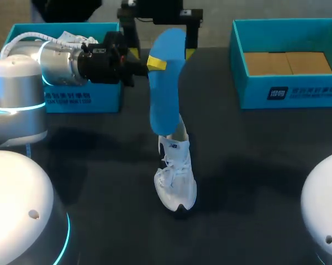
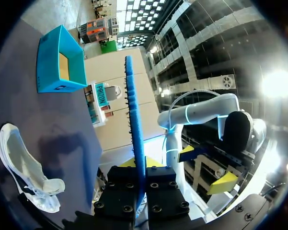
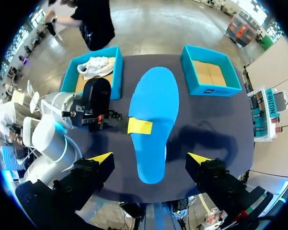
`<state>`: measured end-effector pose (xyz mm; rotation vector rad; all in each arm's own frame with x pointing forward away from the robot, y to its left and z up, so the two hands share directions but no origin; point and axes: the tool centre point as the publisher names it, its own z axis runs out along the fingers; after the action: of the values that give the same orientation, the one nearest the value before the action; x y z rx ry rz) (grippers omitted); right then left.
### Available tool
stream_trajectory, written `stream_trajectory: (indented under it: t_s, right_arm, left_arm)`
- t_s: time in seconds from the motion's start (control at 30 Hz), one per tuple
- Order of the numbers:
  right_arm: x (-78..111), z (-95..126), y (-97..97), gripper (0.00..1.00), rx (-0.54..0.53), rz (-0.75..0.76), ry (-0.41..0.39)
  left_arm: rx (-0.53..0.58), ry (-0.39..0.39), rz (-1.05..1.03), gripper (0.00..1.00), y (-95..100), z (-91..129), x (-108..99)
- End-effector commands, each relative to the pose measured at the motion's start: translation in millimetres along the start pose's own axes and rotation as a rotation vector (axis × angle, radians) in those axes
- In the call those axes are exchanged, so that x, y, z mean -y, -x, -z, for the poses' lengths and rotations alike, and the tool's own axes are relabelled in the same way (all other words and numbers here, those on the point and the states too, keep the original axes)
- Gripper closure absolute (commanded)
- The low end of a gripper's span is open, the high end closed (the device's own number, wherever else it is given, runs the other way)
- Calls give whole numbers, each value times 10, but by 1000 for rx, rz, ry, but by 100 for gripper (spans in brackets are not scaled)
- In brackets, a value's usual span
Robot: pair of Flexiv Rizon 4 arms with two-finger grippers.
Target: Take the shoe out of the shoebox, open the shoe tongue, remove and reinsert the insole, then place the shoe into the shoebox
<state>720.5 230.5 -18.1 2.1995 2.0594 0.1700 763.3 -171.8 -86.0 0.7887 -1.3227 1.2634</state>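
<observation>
My left gripper [image 1: 157, 63] is shut on a blue insole [image 1: 167, 83] and holds it in the air above the table, roughly flat. In the left wrist view the insole [image 2: 134, 124] shows edge-on, clamped in the left gripper [image 2: 139, 165]. A white shoe [image 1: 175, 174] [image 2: 19, 167] lies on the dark table under the insole, also seen beside the left gripper. My right gripper [image 3: 150, 158] stands open just beyond the insole [image 3: 155, 115], one yellow tip off each long edge, apart from it. In the right wrist view the shoe is hidden.
A teal shoebox [image 1: 248, 72] with a bare cardboard floor stands at the back right. A second teal box [image 1: 72, 99] at the back left, partly behind my left arm [image 1: 61, 63], holds another white shoe [image 3: 97, 66].
</observation>
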Motion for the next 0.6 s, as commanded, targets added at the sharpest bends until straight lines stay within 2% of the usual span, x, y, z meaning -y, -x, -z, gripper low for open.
stream_trajectory:
  t_s: [0.03,0.37,0.6]
  right_arm:
    - [-42,-60,145,0,-154,9,-9]
    - [-109,-64,316,0,-304,40,-15]
    - [-170,-60,475,0,-453,60,-26]
  left_arm:
    - [1,1,0,100,4,-2,2]
    - [1,1,0,100,4,-2,2]
    - [1,1,0,100,4,-2,2]
